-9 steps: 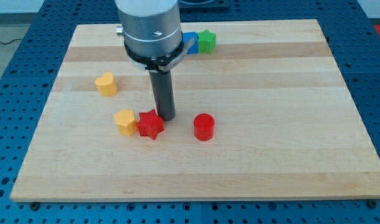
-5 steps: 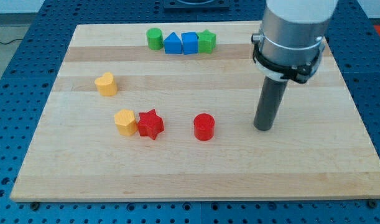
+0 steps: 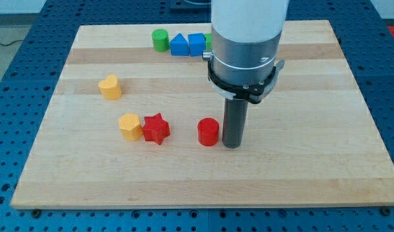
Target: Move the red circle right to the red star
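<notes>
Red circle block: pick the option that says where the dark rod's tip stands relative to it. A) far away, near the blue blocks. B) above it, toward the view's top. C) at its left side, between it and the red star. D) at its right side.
D: my tip stands right beside the red circle block on the view's right, opposite the red star block.

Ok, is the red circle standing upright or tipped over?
Upright: the red circle shows its flat round top, sitting level on the board, with my tip just at its right.

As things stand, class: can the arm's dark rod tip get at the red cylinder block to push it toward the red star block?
Probably yes: my tip stands just right of the red cylinder block, with nothing between them.
</notes>
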